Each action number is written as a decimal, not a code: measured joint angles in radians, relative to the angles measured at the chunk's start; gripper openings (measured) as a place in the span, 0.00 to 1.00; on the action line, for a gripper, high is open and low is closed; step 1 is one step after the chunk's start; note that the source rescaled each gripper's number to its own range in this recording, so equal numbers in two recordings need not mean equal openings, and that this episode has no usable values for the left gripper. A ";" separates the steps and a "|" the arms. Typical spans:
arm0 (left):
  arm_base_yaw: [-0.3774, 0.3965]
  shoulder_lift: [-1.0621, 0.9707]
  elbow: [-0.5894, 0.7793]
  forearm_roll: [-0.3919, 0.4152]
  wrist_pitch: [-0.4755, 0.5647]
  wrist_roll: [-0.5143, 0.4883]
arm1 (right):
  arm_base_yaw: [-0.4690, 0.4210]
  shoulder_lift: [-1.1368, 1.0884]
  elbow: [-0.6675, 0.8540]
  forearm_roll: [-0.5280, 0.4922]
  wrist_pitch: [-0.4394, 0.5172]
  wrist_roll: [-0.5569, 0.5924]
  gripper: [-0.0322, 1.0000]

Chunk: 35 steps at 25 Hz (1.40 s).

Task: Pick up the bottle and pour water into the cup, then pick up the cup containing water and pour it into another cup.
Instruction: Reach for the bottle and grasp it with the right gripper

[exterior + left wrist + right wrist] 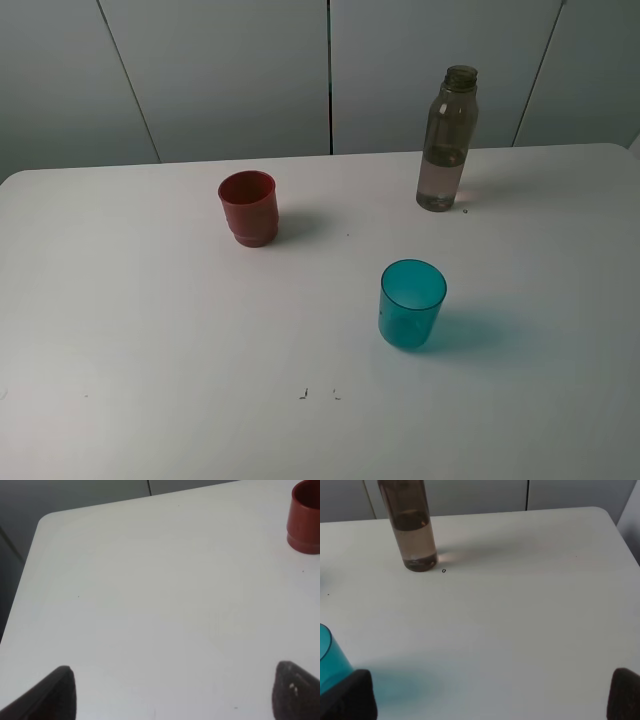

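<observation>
White table (150,330) under left claw (170,694) and right claw (492,696), both wide agape, empty, only dark fingertips (55,697) in view

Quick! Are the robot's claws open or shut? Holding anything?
Left gripper: open, holding nothing.
Right gripper: open, holding nothing.

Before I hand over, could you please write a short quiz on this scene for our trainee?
1. Fill in: the tall smoky grey-brown translucent plastic bottle has no ___ on its neck.
2. True or false: the opaque dark-red ridged plastic cup lies on its side.
3. Which stands closest to the high camera? A bottle, B red cup, C translucent teal plastic tumbler.
Key: 1 cap; 2 false; 3 C.
</observation>
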 joint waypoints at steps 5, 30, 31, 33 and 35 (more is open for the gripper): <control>0.000 0.000 0.000 0.000 0.000 0.000 | 0.000 0.000 0.000 0.044 0.000 0.000 1.00; 0.000 0.000 0.000 0.000 0.000 0.000 | 0.000 0.425 -0.016 0.101 -0.437 -0.193 1.00; 0.000 0.000 0.000 0.000 0.000 0.000 | 0.000 0.460 -0.016 0.101 -0.467 -0.211 1.00; 0.000 0.000 0.000 0.000 0.000 0.000 | 0.000 0.533 -0.016 0.125 -0.523 -0.254 1.00; 0.000 0.000 0.000 0.000 0.000 0.000 | 0.000 0.619 -0.016 0.192 -0.578 -0.317 1.00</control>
